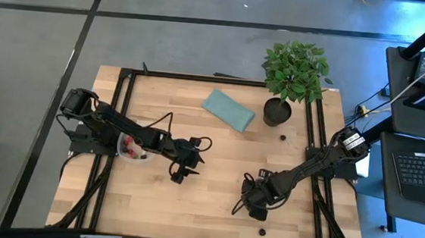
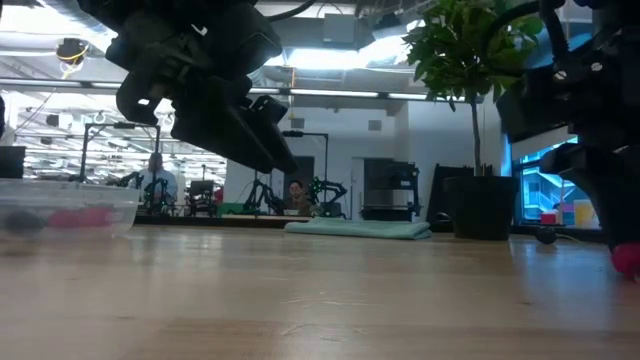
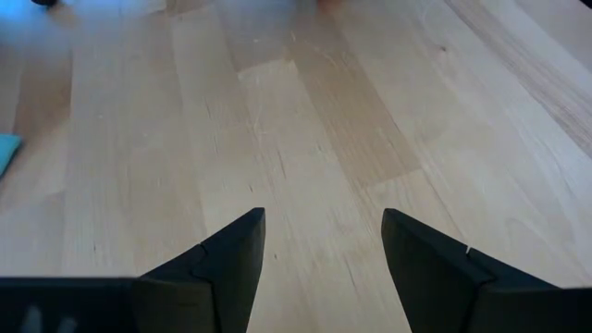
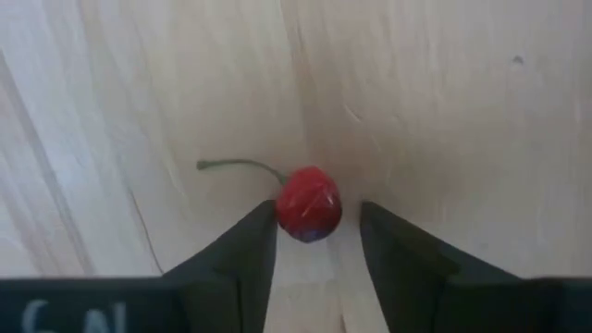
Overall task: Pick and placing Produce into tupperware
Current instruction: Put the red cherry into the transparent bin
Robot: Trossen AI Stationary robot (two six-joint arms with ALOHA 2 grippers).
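A red cherry (image 4: 308, 203) with a thin green stem lies on the wooden table. My right gripper (image 4: 319, 231) points down over it at the table's near right (image 1: 255, 206), open, one finger on each side. The clear tupperware (image 1: 134, 148) stands at the table's left with several red berries in it, and it also shows in the low view (image 2: 65, 205). My left gripper (image 1: 182, 171) hangs open above bare wood right of the tupperware, nothing between its fingers (image 3: 324, 250). Two dark berries lie loose, one near the front edge (image 1: 262, 232) and one by the plant pot (image 1: 282, 137). My right gripper has one fingertip (image 4: 264, 231) right against the cherry's side (image 4: 282, 208); whether it touches, I cannot tell. A narrow strip of wood shows between the cherry and the other fingertip (image 4: 375, 231). The fingers come from above, and the cherry rests on the table.
A flat teal pad (image 1: 228, 109) lies at the far middle. A leafy potted plant (image 1: 292, 76) stands at the far right corner. A black frame (image 1: 122, 112) runs along the table's edges. Bare wood stretches between the two grippers.
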